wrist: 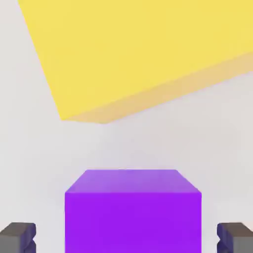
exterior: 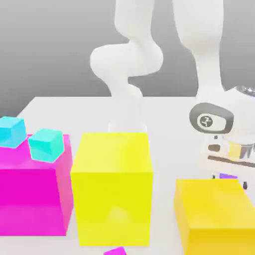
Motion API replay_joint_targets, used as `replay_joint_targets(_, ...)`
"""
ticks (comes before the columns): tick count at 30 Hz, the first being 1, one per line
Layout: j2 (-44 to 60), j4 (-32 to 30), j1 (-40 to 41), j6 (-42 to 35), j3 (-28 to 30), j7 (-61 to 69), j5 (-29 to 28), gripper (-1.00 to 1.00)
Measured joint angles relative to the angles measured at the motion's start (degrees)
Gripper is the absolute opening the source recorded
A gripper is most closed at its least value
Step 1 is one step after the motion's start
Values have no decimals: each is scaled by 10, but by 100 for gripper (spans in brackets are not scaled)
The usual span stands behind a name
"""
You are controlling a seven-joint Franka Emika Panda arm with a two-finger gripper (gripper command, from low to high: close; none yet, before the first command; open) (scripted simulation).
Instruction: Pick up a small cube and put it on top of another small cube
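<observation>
Beside my arm, on the exterior view's right, the big yellow block (exterior: pixel 215 211) sits near; just behind it, under my hand, the small cube (wrist: pixel 132 210) rests on the table (wrist: pixel 29 148). My gripper (wrist: pixel 126 237) straddles it, fingers (wrist: pixel 19 236) part-open with a gap on each side, gripping nothing. It looks light, rigid and glossy, maybe slippery, so I'd pinch its flat opposite sides.

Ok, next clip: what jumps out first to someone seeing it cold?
The big blocks along the front: a magenta block at the exterior view's left with two cyan cubes on it, then two yellow blocks. In the hand view, the violet small cube sits between the pincer fingers.
</observation>
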State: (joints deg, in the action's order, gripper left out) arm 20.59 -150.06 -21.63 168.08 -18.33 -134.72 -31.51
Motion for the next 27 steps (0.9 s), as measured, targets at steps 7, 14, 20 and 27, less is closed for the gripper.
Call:
replay_joint_targets(7,-25,-8,22,-15,-30,28,37,-100)
replay_joint_targets(14,-120,-13,70,-110,-123,136,157,-100)
replay_joint_targets(20,-139,73,70,-255,-96,155,77,-100)
replay_joint_targets(27,-228,146,241,-415,-5,280,99,-100)
